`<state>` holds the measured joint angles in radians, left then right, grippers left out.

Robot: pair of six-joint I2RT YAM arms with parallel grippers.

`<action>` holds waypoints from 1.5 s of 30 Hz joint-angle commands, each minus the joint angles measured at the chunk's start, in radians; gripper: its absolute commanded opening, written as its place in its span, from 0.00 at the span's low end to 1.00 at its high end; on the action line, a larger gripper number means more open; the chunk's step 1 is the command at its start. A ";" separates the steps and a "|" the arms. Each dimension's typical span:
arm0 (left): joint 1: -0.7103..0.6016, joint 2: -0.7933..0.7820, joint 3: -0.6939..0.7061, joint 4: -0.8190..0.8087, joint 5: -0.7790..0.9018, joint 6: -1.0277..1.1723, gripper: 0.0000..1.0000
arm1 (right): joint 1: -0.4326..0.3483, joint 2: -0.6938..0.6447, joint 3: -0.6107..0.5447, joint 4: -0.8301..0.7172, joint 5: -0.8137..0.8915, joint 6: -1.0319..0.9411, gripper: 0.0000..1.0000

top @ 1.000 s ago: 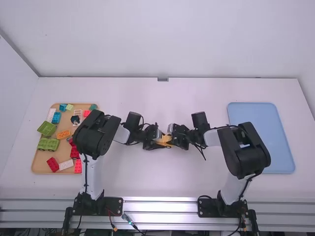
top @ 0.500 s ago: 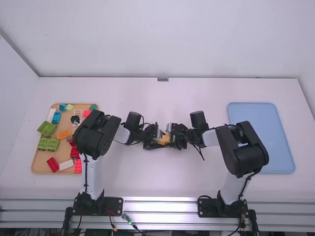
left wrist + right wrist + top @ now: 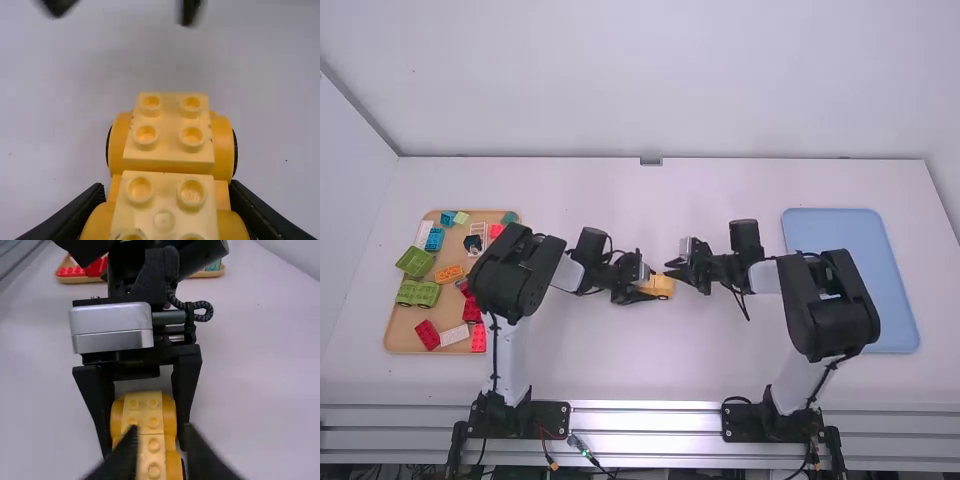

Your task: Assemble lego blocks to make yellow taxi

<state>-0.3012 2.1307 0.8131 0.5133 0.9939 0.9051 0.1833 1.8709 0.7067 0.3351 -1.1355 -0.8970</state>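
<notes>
Within the left end effector (image 3: pixel 650 286), a yellow block car (image 3: pixel 169 166) sits clamped.

No text, label, brand, number or sign is showing legibly.
</notes>
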 commanded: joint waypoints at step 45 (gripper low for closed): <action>-0.001 0.013 -0.009 -0.004 -0.045 0.001 0.52 | 0.145 0.184 0.001 -0.024 0.369 0.106 0.00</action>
<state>-0.2871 2.1307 0.8131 0.5140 0.9936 0.9051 0.3023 1.9736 0.7513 0.3542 -0.9710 -0.8024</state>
